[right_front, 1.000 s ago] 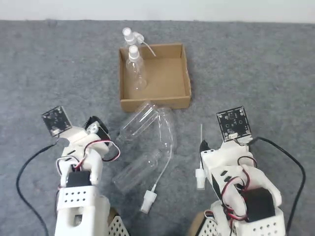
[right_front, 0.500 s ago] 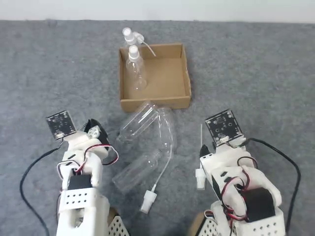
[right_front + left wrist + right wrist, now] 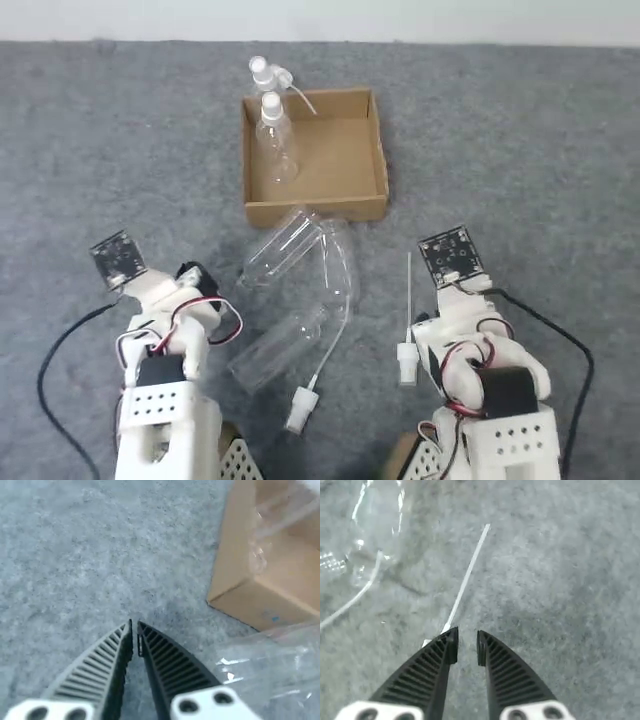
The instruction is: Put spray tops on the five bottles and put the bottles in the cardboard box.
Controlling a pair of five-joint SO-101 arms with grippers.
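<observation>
The cardboard box [image 3: 370,150] stands at the middle back, with one capped bottle [image 3: 277,140] in it. A second capped bottle [image 3: 262,72] and a spray top [image 3: 285,80] are at the box's back left corner. Three clear uncapped bottles [image 3: 282,245] [image 3: 338,262] [image 3: 280,345] lie on the carpet in front of it. Two loose spray tops [image 3: 302,405] [image 3: 406,360] lie near the front. My left gripper [image 3: 134,625] is shut and empty over bare carpet, near the box corner [image 3: 235,587]. My right gripper [image 3: 466,637] is shut and holds nothing; a spray top's tube [image 3: 467,577] lies just ahead of it.
Grey carpet [image 3: 520,150] covers the whole table, with free room on both sides of the box. A pale wall edge runs along the back. Red and black cables loop at both arm bases.
The right arm has drawn back and turned slightly left, its wrist board shifting toward the loose spray top. The left arm's wrist has shifted a little. Bottles and tops have not moved.
</observation>
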